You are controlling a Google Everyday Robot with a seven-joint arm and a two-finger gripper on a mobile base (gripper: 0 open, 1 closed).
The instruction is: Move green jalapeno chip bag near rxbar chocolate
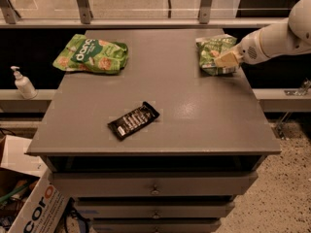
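Dim indoor scene, soft overhead sheen on table top [194, 110], black recesses behind, gripper [224, 59] brightly lit at far-right edge.

Light green bag [90, 54] lies back-left on grey table [194, 115]; pump bottle [23, 83] on ledge [7, 96]; cardboard box [36, 208] below
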